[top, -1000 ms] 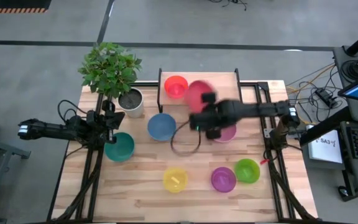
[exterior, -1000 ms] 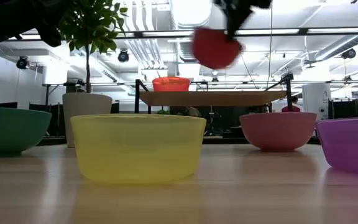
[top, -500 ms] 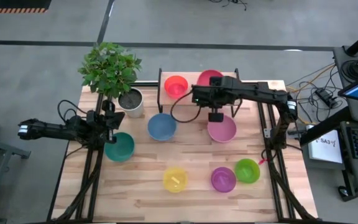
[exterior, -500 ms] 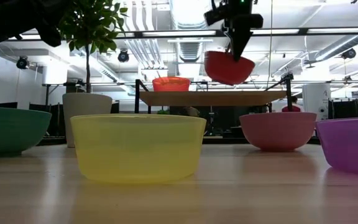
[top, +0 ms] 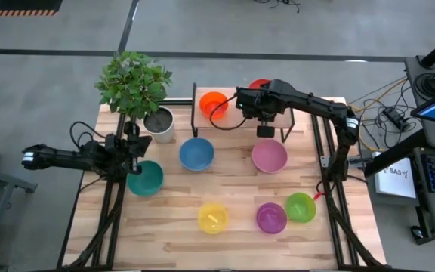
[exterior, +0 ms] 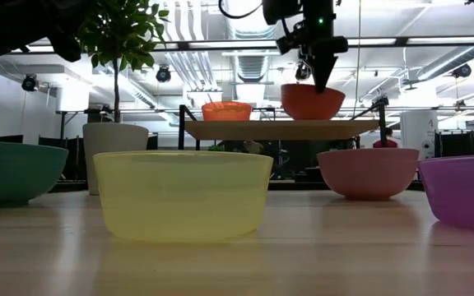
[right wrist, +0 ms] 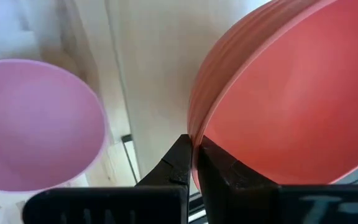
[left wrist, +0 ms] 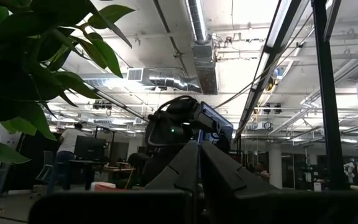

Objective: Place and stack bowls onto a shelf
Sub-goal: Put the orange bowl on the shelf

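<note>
The red bowl (exterior: 313, 102) is upright, its base level with the shelf's wooden top (exterior: 278, 129), beside the orange bowl (exterior: 226, 111) standing there. My right gripper (exterior: 315, 80) reaches down from above and is shut on the red bowl's rim. In the high view only a red sliver (top: 260, 82) shows behind the arm. My left gripper (top: 134, 145) waits, shut, between the white plant pot (top: 159, 125) and the teal bowl (top: 145, 178). Blue (top: 196, 154), pink (top: 269, 156), yellow (top: 212, 217), purple (top: 271, 217) and green (top: 300, 206) bowls stand on the table. My right gripper pinches the red bowl's rim (right wrist: 197, 134), one finger (right wrist: 178, 158) on the outer wall and the other (right wrist: 219, 165) inside. The fingers come from above, pointing down. The bowl sits upright below them, its base at the shelf top; whether it rests there I cannot tell.
The potted plant (top: 134, 81) stands at the table's far left, next to the shelf. The pink bowl (right wrist: 36, 124) lies just near of the shelf, under the right arm. Bare tabletop shows along the near edge left of the yellow bowl.
My right gripper has carried the red bowl from above the table's middle toward the far edge and down to the shelf top, right of the orange bowl. The bowl was tipped on its side at first and is now level and upright.
</note>
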`<action>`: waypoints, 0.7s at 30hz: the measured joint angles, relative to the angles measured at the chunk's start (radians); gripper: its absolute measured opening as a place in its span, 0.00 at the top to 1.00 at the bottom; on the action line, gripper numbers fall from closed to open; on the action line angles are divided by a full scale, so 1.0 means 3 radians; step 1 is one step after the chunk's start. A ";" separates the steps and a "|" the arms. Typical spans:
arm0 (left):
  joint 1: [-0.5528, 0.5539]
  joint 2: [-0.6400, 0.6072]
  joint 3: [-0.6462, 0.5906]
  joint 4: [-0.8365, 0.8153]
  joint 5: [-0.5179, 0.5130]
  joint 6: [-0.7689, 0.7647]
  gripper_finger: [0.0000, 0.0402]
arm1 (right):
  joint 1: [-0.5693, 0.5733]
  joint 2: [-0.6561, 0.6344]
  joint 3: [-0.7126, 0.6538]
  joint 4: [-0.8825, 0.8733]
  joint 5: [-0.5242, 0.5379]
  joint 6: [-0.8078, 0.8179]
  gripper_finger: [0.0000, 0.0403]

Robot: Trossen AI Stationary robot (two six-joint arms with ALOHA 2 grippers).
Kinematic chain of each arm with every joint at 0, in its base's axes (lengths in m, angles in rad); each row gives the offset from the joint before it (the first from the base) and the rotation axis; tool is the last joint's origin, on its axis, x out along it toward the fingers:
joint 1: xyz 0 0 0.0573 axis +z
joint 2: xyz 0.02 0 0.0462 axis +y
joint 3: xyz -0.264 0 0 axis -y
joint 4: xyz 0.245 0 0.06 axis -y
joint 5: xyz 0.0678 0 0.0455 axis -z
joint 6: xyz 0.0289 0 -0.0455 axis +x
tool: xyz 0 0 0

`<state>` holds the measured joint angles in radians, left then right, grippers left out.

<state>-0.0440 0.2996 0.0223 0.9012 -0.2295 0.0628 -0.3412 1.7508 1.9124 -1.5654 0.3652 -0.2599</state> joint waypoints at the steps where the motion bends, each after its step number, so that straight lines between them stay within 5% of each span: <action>1: 0.0000 0.0000 0.0000 0.0000 0.0000 0.0000 1.00 | -0.0008 0.0003 -0.0020 -0.0002 0.0000 -0.0006 0.98; 9: 0.0000 0.0000 0.0000 0.0000 0.0000 0.0001 1.00 | -0.0017 0.0006 -0.0054 0.0013 0.0003 0.0028 0.97; 21: 0.0000 0.0000 0.0000 0.0000 0.0000 0.0001 1.00 | -0.0013 0.0004 -0.0054 0.0050 0.0004 0.0125 0.74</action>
<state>-0.0440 0.2996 0.0223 0.9012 -0.2295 0.0631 -0.3452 1.7520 1.8961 -1.5505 0.3664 -0.2223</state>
